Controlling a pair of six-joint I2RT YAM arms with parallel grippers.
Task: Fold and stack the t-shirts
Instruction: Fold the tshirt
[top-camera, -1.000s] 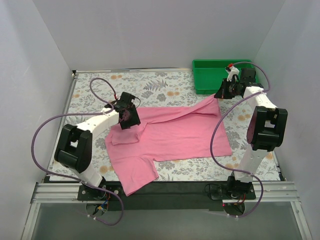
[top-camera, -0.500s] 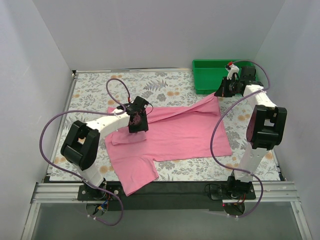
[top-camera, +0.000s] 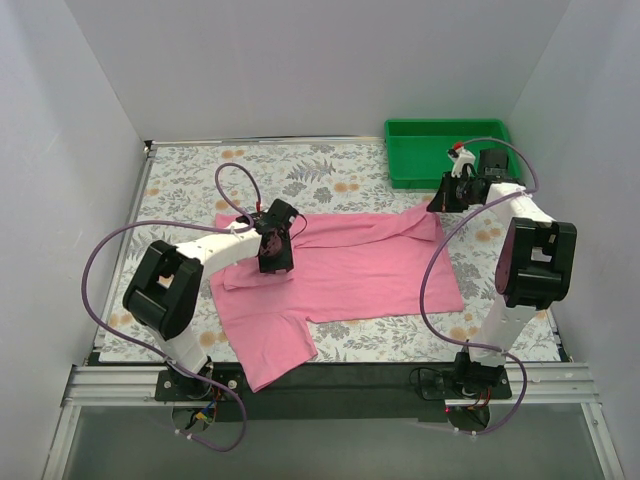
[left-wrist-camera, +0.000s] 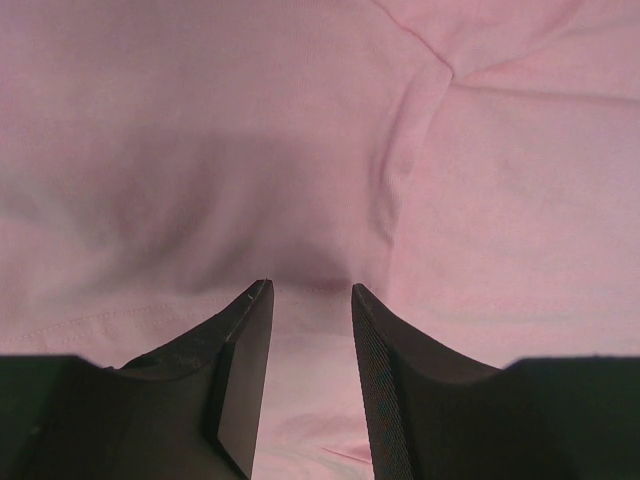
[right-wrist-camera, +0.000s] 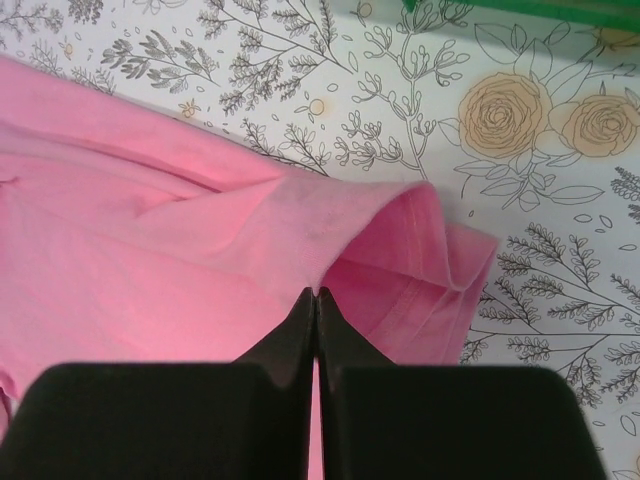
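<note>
The pink t-shirt lies spread across the middle of the floral-printed worktop. A flap of it reaches past the near edge, and its far right corner is lifted off the surface. That corner is up because the right hand has its jaws closed flat together on the hem, drawing the thin cloth into a small tent with the stitched edge curling over beside it. The left hand stands tips-down on the shirt's left part, jaws narrowly apart with nothing clearly between them (the fabric dimples and darkens just ahead of the tips, so they seem to be pressing in). It is most likely placed there to pinch up a second hold for a fold. The cloth is soft, matt and unprinted, creasing in long shallow ridges. The green plastic tray, hard-walled and rectangular, sits at the far right, just behind the right hand.
</note>
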